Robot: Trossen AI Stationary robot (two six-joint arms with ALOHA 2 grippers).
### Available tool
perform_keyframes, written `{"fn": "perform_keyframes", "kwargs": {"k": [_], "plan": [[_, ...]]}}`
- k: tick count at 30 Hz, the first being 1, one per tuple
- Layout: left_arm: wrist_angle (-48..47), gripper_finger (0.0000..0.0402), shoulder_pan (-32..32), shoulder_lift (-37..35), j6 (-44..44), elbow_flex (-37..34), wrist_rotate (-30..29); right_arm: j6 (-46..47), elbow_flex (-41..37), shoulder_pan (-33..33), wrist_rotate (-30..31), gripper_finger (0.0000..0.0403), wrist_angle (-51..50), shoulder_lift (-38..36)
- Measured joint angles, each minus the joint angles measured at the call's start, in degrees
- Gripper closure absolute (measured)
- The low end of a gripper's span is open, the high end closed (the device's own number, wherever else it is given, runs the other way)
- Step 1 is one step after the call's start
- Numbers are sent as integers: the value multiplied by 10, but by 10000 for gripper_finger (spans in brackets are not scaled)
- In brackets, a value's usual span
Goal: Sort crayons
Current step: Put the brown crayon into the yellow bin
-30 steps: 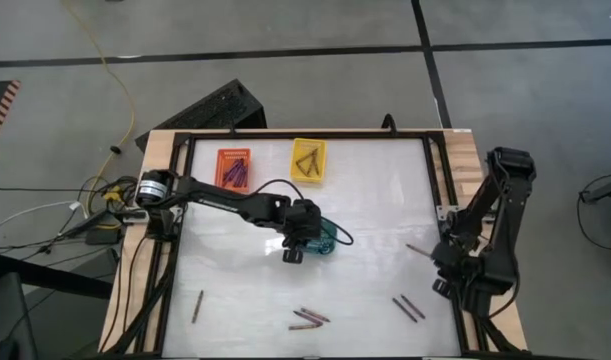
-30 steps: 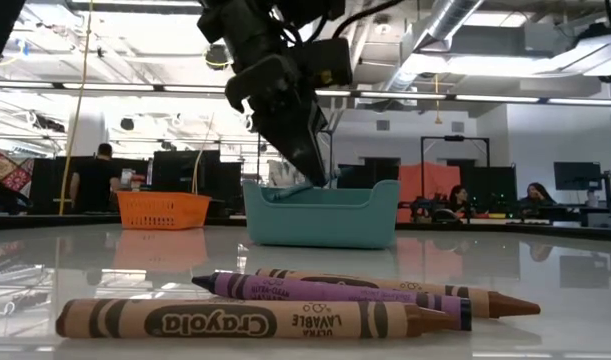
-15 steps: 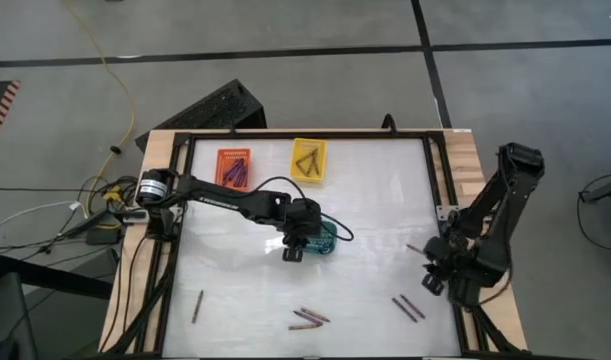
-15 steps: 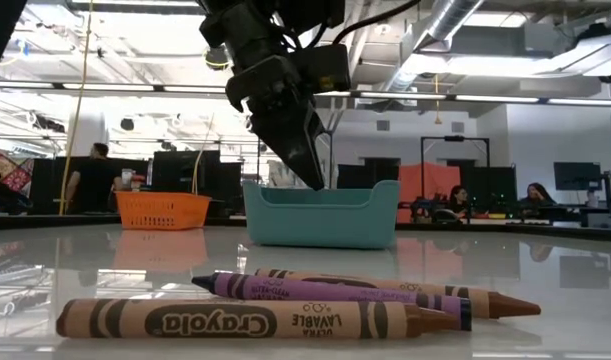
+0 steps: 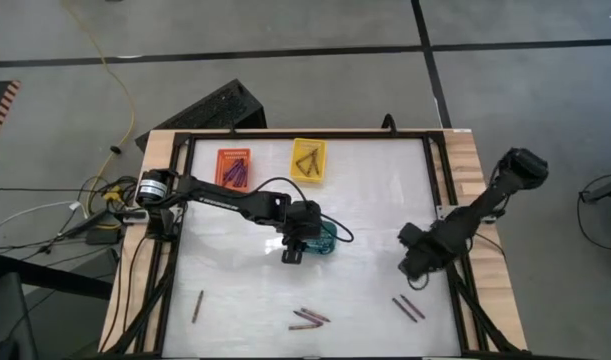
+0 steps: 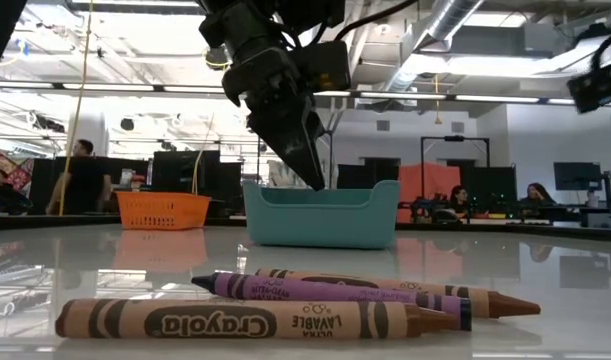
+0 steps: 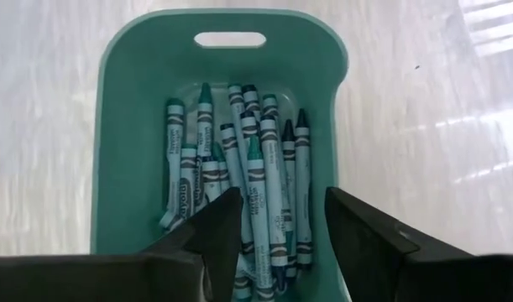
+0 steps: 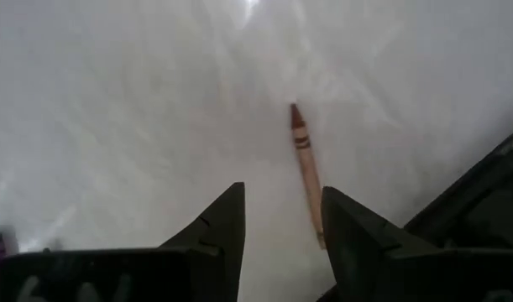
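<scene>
Crayons, teal (image 7: 254,180): a heap of about a dozen lying lengthwise in the teal basket (image 7: 126,126), which stands near the middle of the table (image 5: 365,200). In the low view this basket (image 6: 321,214) shows its side wall only; contents hidden there.

Crayons, purple (image 5: 235,172): a bundle in the orange basket (image 5: 223,156), at the far left part of the table.

Crayons, brown (image 5: 308,160): a few crossed in the yellow basket (image 5: 297,174), just right of the orange one.

Crayons, loose on the table:
- three near the front edge, lying together; in the low view a brown one (image 6: 255,320) in front, a purple one (image 6: 325,291) behind it, another brown (image 6: 485,299) behind that. Same cluster from above (image 5: 309,318).
- a pair (image 5: 406,308) at front right, side by side.
- a single one (image 5: 197,306) at front left, well apart from the rest.
- a single brown-red one (image 8: 305,164) on the bare white surface just ahead of the right gripper's fingers.

Left gripper (image 7: 281,222): directly over the teal basket, fingertips dipped to about its rim, jaws parted, nothing between them. From above it (image 5: 295,240) covers part of the basket.

Right gripper (image 8: 281,218): low over the right side of the table, jaws spread apart and empty, the brown-red crayon lying just beyond one fingertip. From above (image 5: 413,258) it sits inside the right rail, above the front-right pair.

Background, low view: people at desks in the room behind the table.
</scene>
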Motion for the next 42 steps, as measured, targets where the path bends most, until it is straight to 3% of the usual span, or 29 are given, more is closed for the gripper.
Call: {"fn": "perform_keyframes", "kwargs": {"k": [9, 17, 22, 30, 36, 42], "plan": [[0, 241, -1, 0, 13, 0, 7, -166, 0, -140, -109, 253, 35, 8], [0, 241, -1, 0, 19, 0, 29, -260, 0, -255, -162, 253, 37, 10], [0, 241, -1, 0, 22, 0, 30, -320, 0, -308, -188, 253, 25, 50], [0, 241, -1, -1, 27, 0, 36, -406, 0, -355, -231, 253, 24, 168], [0, 241, -1, -1, 36, 0, 36, -477, 0, -375, -269, 254, 36, 203], [0, 241, -1, -1, 40, 0, 36, -510, 1, -404, -287, 292, 40, 227]]}}
